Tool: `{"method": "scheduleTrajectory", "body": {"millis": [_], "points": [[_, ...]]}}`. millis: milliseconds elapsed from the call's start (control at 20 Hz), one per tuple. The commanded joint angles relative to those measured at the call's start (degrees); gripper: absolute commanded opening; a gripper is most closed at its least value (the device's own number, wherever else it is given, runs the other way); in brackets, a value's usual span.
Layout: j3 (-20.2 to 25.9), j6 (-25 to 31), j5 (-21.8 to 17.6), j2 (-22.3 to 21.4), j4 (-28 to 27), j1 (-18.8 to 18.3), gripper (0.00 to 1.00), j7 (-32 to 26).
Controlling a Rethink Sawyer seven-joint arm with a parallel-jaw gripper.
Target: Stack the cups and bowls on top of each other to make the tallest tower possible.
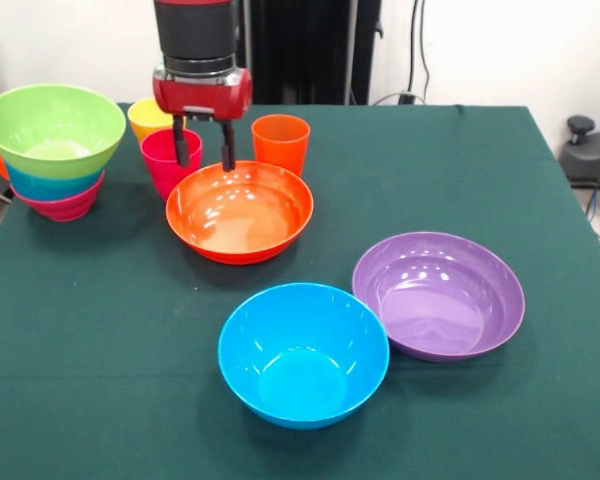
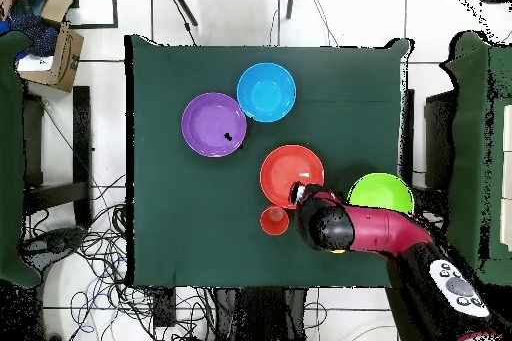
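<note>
Hovering with fingers spread astride the far rim of the large glossy orange plastic bowl (image 1: 239,211), the gripper (image 1: 203,150) is seemingly lining up a rim pinch for carrying toward the lime-topped nested bowl tower (image 1: 53,146).

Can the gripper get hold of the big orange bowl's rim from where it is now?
Probably yes. The gripper hangs open right at the far rim of the large orange bowl, with nothing lying across that rim. The red-pink cup stands close beside one finger and could get nudged.
</note>
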Motion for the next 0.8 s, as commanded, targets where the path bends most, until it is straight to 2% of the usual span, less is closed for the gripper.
{"method": "scheduleTrajectory", "body": {"millis": [50,800], "points": [[-1.33,-0.44,-6.02,6.25,-3.34,2.94,1.00,0.16],[-1.39,-0.97,-10.43,6.88,-2.44,0.23,1.00,-0.70]]}}
